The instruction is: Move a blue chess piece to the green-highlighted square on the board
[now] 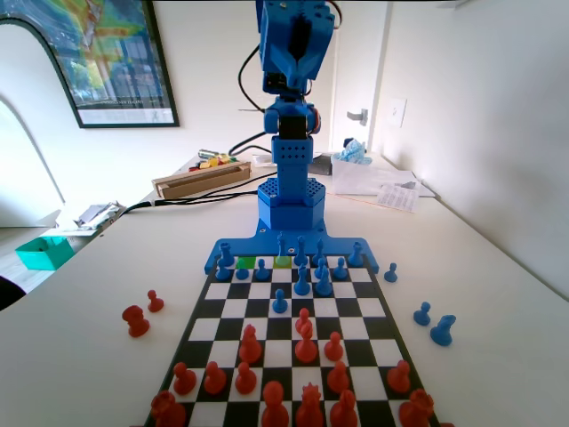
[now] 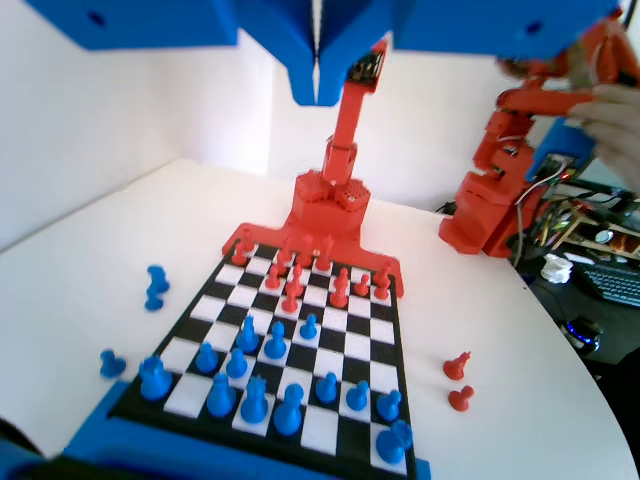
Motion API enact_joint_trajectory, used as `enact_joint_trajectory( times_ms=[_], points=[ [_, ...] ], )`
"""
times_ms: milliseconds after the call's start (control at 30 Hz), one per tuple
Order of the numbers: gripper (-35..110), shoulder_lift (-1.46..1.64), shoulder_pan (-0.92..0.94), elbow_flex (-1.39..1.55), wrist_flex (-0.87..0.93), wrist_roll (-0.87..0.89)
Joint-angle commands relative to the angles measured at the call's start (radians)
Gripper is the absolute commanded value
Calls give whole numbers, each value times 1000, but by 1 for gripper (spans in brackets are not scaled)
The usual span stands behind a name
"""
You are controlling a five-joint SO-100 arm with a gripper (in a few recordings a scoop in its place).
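The chequered board (image 1: pixel 233 309) lies in front of the blue arm (image 1: pixel 289 151), which is folded up high over its base. Two green squares (image 1: pixel 246 263) (image 1: pixel 283 261) sit with one square between them in the far row, among several blue pieces (image 1: pixel 302 280). One blue pawn (image 1: pixel 280 302) stands further forward, alone. In the wrist view my gripper (image 2: pixel 318 92) hangs well above the board (image 2: pixel 375 330), jaws closed together with nothing between them. The blue pieces (image 2: pixel 255 398) fill the near rows there.
Three blue pieces (image 1: pixel 442 330) stand off the board on the right of the fixed view, two red ones (image 1: pixel 136 320) on the left. Red pieces (image 1: pixel 305 342) hold the near rows. Boxes and papers (image 1: pixel 382 182) lie behind the arm's base.
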Motion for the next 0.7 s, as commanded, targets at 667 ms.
enact_joint_trajectory(
  times_ms=[667],
  points=[
    [1,-712,118,-256,35,-845]
  ],
)
